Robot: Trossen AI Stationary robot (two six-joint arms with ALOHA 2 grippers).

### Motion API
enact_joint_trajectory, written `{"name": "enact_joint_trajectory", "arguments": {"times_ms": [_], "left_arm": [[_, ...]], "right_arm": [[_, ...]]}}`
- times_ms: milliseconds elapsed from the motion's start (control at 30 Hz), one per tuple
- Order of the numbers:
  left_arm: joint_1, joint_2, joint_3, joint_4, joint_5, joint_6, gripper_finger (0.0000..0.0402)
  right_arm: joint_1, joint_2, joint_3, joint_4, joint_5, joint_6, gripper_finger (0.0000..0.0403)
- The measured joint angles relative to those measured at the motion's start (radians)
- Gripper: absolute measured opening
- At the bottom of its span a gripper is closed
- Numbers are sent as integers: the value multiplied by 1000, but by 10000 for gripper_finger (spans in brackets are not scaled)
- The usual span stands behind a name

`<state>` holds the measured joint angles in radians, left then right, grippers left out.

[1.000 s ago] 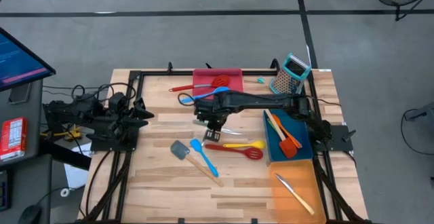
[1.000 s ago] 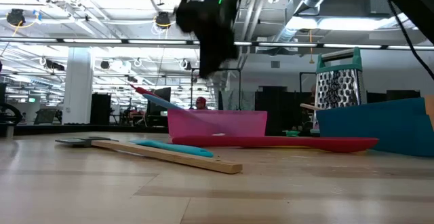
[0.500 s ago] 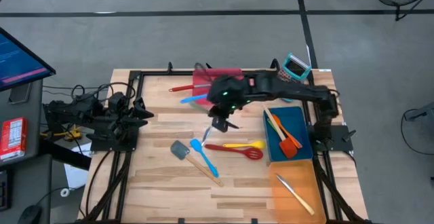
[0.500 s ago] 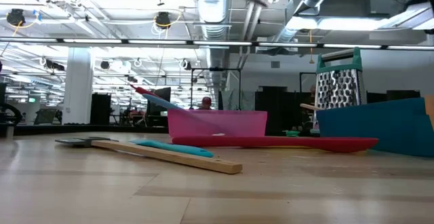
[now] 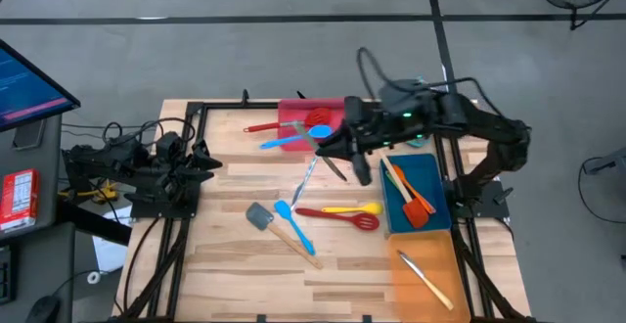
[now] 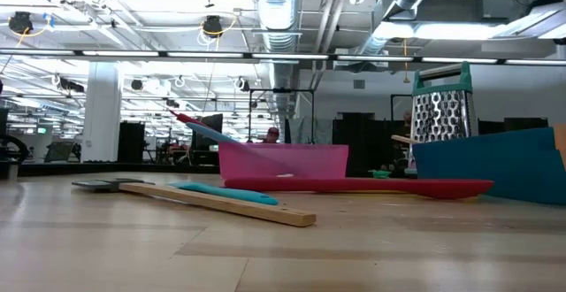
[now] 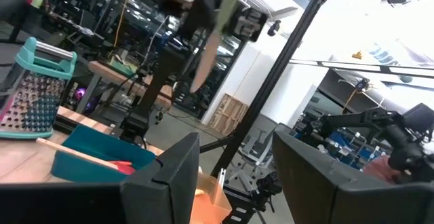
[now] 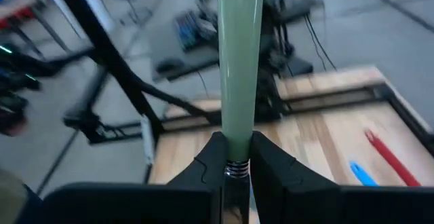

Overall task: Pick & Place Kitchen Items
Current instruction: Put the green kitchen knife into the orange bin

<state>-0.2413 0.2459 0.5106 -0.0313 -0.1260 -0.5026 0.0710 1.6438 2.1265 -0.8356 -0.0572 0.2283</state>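
1. While I hold the right arm up over the middle of the table, its right gripper is clenched on a pale green utensil.
2. From the right wrist camera I see that green handle running straight out from between the pinched fingers, in line with the gripper.
3. From above, the utensil is a thin pale bar, long axis slanting from far left to near right across the gripper's tip, its far end hanging over the red tray.
4. Left gripper sits parked at the table's left edge, jaws standing apart, nothing between them.
5. Still lying on the wood: a grey spatula with its wooden handle angling toward the near right, a red slotted spoon and a yellow spoon both lying left to right.
6. Red tray at the far side has blue and red utensils across it; blue tray holds orange ones.
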Motion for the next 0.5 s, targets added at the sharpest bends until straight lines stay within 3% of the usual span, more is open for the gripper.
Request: {"name": "enact_joint_trajectory", "arguments": {"times_ms": [500], "left_arm": [[0,0,0,11,-1,0,170]], "right_arm": [[150,-140,0,178,-44,-109,39]]}}
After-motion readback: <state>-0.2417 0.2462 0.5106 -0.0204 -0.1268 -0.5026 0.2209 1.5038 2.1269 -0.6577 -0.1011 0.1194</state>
